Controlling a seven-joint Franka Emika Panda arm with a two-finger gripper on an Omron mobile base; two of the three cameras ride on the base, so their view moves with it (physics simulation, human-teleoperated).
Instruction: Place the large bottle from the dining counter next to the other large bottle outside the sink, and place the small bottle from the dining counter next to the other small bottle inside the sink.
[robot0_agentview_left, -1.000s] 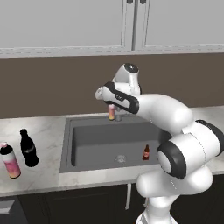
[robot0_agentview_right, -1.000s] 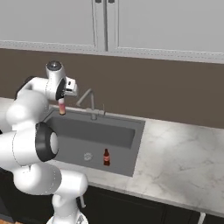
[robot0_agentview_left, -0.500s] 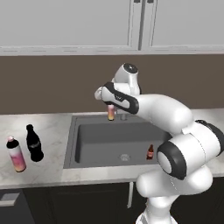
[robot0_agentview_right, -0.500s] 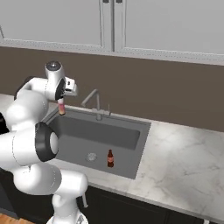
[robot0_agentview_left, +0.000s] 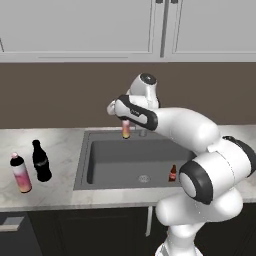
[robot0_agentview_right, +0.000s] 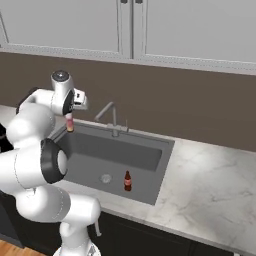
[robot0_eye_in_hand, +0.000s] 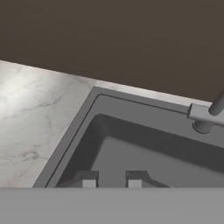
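My gripper (robot0_agentview_left: 126, 123) is shut on the small bottle (robot0_agentview_left: 126, 131), an orange-pink bottle that hangs upright over the sink's (robot0_agentview_left: 82, 165) back left corner. The right base view has the same gripper (robot0_agentview_right: 70, 118) and small bottle (robot0_agentview_right: 70, 125) beside the faucet. The other small bottle (robot0_agentview_left: 173, 173), dark red, stands on the basin floor at the right (robot0_agentview_right: 128, 181). On the counter left of the sink, the large pink-yellow bottle (robot0_agentview_left: 21, 173) stands next to the black large bottle (robot0_agentview_left: 41, 161). The gripper (robot0_eye_in_hand: 112, 180) looks down at the basin's corner. The dining counter is out of view.
A grey faucet (robot0_agentview_right: 112, 119) rises behind the sink, its base (robot0_eye_in_hand: 203, 121) close to the right of the hand. A marble counter (robot0_agentview_right: 210, 185) runs along both sides of the basin. The drain (robot0_agentview_left: 144, 178) lies mid-floor. A brown wall and white cupboards stand behind.
The whole scene has slid a little to the right in both base views, so the base has moved. The arm keeps its pose with the small bottle still held.
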